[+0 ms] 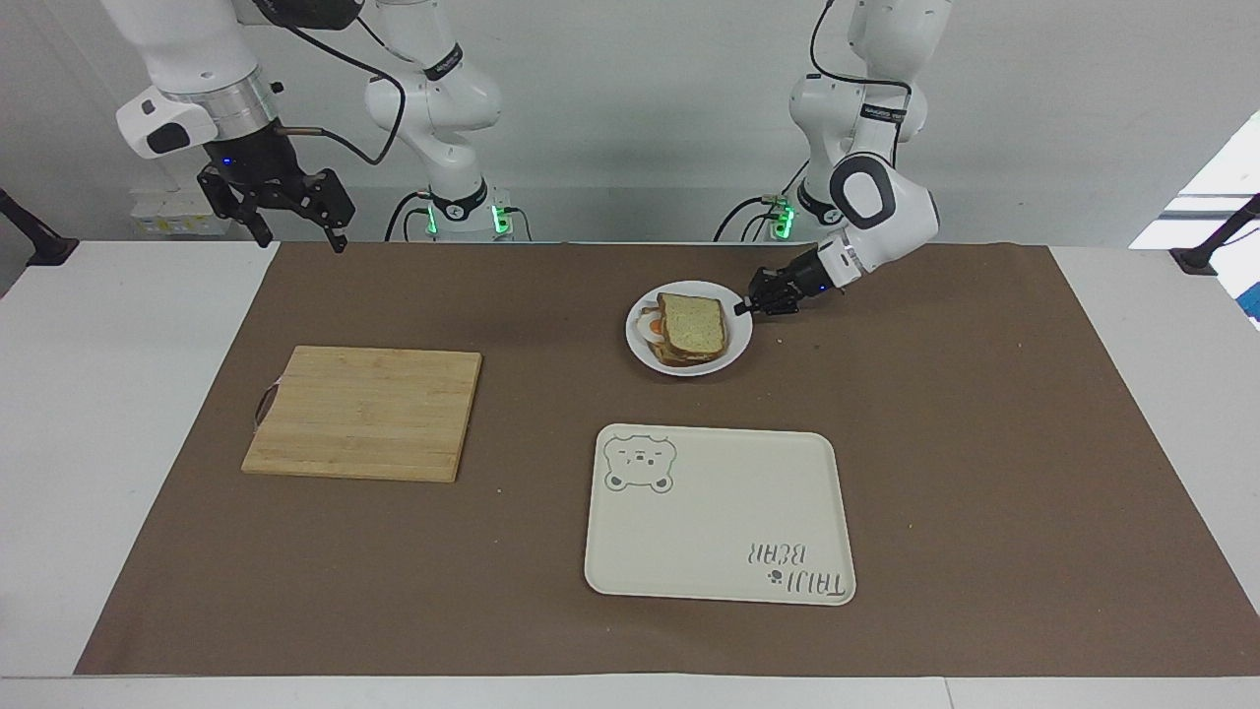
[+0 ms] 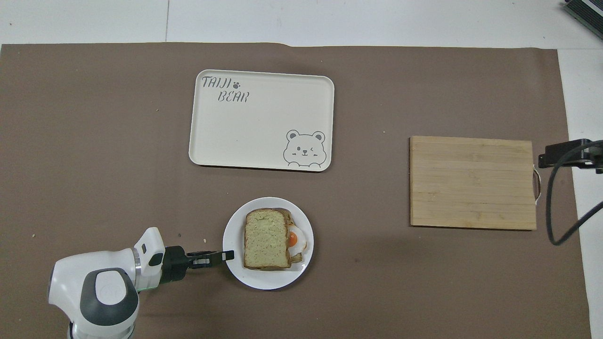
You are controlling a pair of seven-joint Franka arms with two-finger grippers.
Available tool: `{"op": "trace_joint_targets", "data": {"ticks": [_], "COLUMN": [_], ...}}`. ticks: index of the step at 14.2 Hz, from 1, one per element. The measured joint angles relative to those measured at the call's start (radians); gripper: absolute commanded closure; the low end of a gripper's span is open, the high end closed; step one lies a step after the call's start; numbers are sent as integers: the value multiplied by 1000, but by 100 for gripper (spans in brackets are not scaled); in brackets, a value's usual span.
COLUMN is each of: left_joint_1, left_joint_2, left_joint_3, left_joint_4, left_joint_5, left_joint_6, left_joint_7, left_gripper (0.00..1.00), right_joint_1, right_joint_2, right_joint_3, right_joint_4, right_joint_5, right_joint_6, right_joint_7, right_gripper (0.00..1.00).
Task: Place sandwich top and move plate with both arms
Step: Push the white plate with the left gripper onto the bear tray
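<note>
A brown mat (image 1: 984,443) covers the table, carrying a cream bear tray (image 1: 719,532) and a bamboo cutting board (image 1: 364,414) toward the right arm's end. Nearer the robots than the tray, the white plate (image 1: 736,347) holds the sandwich top (image 1: 694,325) laid over a fried egg (image 2: 293,238). The left gripper (image 1: 740,308) is clamped on the plate's rim, while the right gripper (image 1: 300,236) waits raised with fingers apart over the mat's corner.

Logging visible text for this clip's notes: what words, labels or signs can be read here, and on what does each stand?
"TAIJI BEAR", with a paw print after "TAIJI": printed on the cream tray, in the corner away from its bear drawing.
Small lettering on the left arm's joint band: too small to read.
Nothing else legible.
</note>
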Motion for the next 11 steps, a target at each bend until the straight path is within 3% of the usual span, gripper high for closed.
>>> {"op": "trace_joint_targets", "data": {"ticks": [7, 11], "left_joint_1": [155, 222], "left_joint_2": [17, 136], "left_joint_3": [4, 10], "left_joint_4": [121, 325], "left_joint_5": [2, 68], "left_joint_6": [-129, -182], "left_joint_7": [-74, -174], "left_gripper": [100, 100], "right_joint_1": [0, 0], "right_joint_2": [0, 0], "right_joint_3": [0, 0], "right_joint_4": [0, 0], "right_joint_5": [0, 0], "right_joint_6": [0, 0], "right_joint_7": [0, 0], "right_gripper": [0, 0]}}
